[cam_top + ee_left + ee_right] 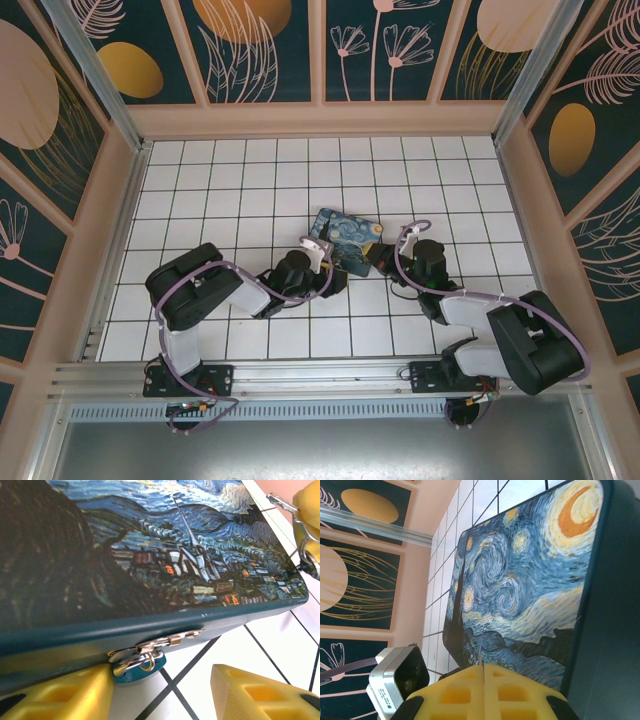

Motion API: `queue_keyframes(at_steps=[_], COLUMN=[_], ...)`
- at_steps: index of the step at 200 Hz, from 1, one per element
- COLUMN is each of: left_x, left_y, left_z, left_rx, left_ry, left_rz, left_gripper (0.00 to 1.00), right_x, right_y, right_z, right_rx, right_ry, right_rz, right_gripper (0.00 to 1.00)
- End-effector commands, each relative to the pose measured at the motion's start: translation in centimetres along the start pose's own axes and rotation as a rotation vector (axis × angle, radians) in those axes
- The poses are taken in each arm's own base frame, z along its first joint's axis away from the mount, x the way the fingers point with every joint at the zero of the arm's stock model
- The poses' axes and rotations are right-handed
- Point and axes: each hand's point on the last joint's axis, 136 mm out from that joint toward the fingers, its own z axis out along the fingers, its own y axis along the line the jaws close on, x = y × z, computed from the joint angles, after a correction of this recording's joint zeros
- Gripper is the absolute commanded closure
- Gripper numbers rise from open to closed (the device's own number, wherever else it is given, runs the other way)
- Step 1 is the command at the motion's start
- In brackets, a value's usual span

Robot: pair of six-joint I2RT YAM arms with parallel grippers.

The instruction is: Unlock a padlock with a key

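Padlock (136, 664) hangs from hasp (170, 640) on box (150, 555) front edge, L gripper (162, 675) approx half open, empty, one finger just beside padlock, R gripper (484, 687) pinched shut on key (281, 502), nr box corner

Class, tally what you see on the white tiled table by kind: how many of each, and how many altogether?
Painted box: 1
Padlock: 1
Key: 1
Robot arms: 2
Total: 5
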Motion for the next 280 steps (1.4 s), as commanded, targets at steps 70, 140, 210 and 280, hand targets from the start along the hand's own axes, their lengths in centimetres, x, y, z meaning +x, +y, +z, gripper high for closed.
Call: queue_keyframes(at_steps=[70, 140, 210, 280], left_x=[-1.6, -0.6, -0.6, -1.0], left_y=[-4.6, -2.5, -1.1, -0.7], left_z=[-1.1, -0.1, 0.2, 0.4], left_rx=[0.228, 0.160, 0.099, 0.088], left_ry=[-0.032, -0.033, -0.064, -0.094], left_rz=[-0.109, -0.207, -0.285, -0.333], left_gripper=[0.47, 0.44, 0.47, 0.57], right_x=[-0.8, -0.8, -0.8, -0.8], right_y=[1.2, 1.3, 1.3, 1.2], right_z=[0.2, 0.0, -0.2, -0.2], right_rx=[-0.038, -0.039, -0.039, -0.037], right_ry=[-0.016, -0.018, -0.022, -0.022], right_rz=[-0.027, -0.030, -0.030, -0.029], right_gripper=[1.00, 1.00, 1.00, 1.00])
